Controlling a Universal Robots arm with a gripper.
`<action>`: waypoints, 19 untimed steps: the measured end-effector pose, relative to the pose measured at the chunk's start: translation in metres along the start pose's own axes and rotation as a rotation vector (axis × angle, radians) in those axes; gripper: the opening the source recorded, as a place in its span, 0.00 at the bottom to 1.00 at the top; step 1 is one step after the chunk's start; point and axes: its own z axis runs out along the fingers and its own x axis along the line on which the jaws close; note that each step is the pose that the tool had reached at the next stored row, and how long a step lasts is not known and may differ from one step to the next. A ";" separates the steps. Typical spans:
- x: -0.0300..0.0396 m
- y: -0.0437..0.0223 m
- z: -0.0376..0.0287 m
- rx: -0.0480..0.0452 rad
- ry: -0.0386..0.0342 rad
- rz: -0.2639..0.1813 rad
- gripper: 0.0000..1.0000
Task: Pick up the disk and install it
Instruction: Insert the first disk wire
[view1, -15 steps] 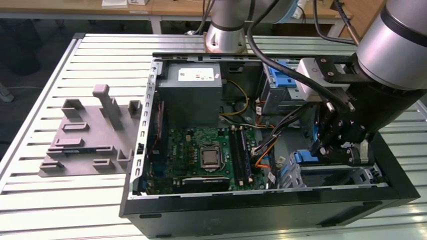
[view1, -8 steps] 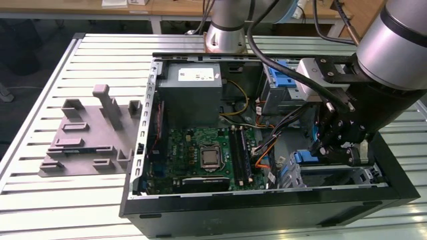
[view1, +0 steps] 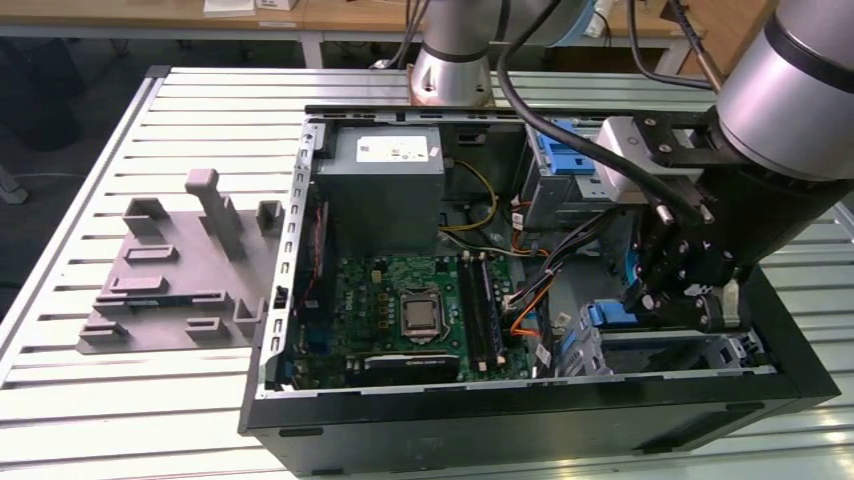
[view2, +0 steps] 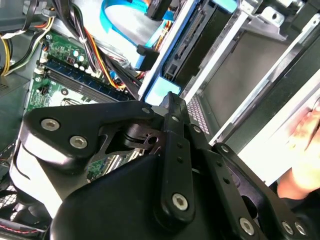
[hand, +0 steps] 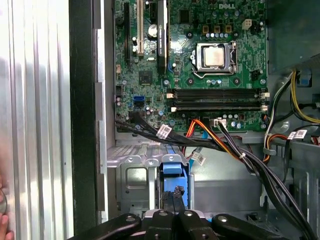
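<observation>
An open computer case (view1: 534, 415) lay on the slatted worktop (view1: 160, 420), its green motherboard (view1: 400, 310) exposed. On the exterior view's right the arm reached into the drive bay, the claw (view1: 678, 310) just beside the disk (view1: 611, 315). A grey fixture (view1: 174, 270) sat well apart.

Slatted table (view1: 80, 400), open computer case (view1: 534, 430), grey, possibly plastic fixture (view1: 174, 290)

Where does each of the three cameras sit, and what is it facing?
Exterior view: off the arm, high, looking down into the open case; arm and gripper show.
First wrist view: on the wrist, facing the motherboard; gripper links show.
Second wrist view: on the wrist, close on the disk; gripper shows.
Shared: both wrist views show disk and motherboard.
</observation>
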 end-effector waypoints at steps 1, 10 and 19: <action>-0.0001 -0.0021 0.0000 0.0000 0.0000 0.000 0.11; -0.0018 -0.0282 0.0000 0.0000 0.0001 0.000 0.11; -0.0055 -0.0386 -0.0059 0.0003 0.0002 0.000 0.11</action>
